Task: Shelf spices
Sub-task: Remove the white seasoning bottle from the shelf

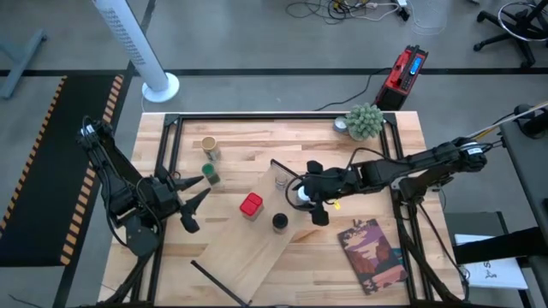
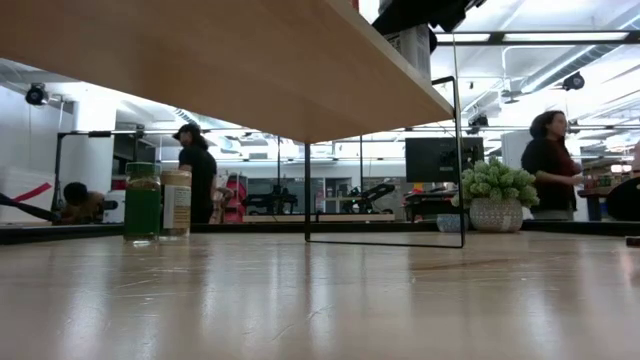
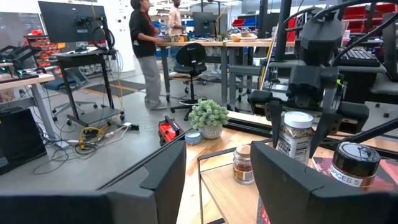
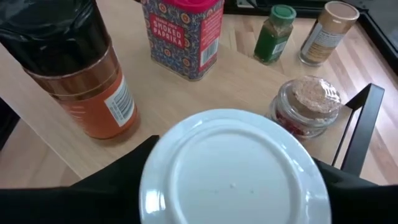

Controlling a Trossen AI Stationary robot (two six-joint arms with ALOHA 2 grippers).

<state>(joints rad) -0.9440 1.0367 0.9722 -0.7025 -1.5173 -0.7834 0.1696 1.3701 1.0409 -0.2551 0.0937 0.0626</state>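
The shelf (image 1: pixel 248 248), a pale board on black end rails, stands slantwise on the table. On it are a red paprika tin (image 4: pixel 183 34), a black-topped jar (image 4: pixel 74 68), a clear glass jar (image 4: pixel 308 106) and a white-topped jar (image 3: pixel 295 134). My right gripper (image 3: pixel 301 127) is open, slanting down over the white-topped jar with a finger on either side of its lid (image 4: pixel 233 177). The green-topped jar (image 1: pixel 211 175) and the tan-topped jar (image 1: pixel 208 147) stand on the table left of the shelf. My left gripper (image 1: pixel 204 188) waits open and level at the shelf's left edge, holding nothing. My right gripper straddles the white-topped jar's lid from above and from the table's right. One finger (image 3: pixel 328 124) stands visibly off the jar. Whether the other finger (image 3: pixel 275 124) touches it, I cannot tell. The jar stands upright on the shelf.
A fuzzy green potted plant (image 1: pixel 366 121) sits at the table's far right corner. A reddish book (image 1: pixel 374 252) lies near the right front. A black frame (image 1: pixel 171 128) runs round the tabletop. People stand in the room beyond.
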